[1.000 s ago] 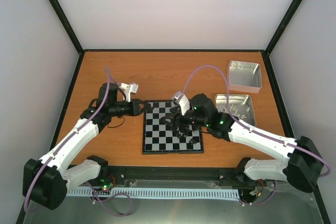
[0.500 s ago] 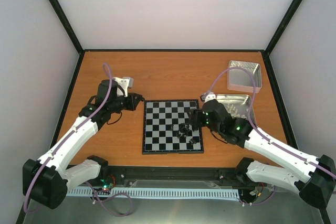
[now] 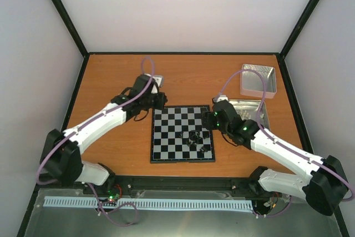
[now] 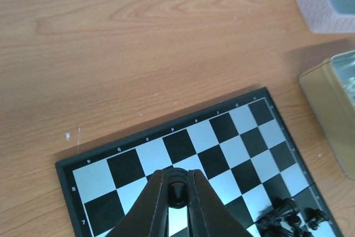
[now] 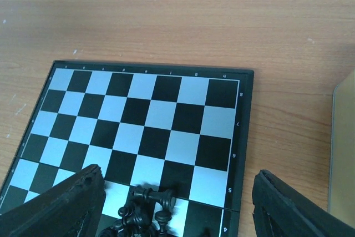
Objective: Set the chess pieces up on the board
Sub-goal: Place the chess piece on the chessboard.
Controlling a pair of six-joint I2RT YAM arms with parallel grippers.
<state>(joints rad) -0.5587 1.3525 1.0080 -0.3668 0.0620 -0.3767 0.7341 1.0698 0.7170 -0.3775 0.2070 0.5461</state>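
Swinging in over the 11 o'clock corner of the board (image 3: pixel 180 131), the left hand (image 4: pixel 178 178) grips one black piece (image 4: pixel 177 193) for placing, while the right hand (image 5: pixel 177 178), spread wide and empty, backs off the remaining chess pieces (image 3: pixel 197 137) heaped at 4 o'clock.

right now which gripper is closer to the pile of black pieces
Right. The right gripper is open over the board's right edge, just beyond the pile of black pieces; the left gripper, pinching one piece, is at the far left corner, diagonally across the board.
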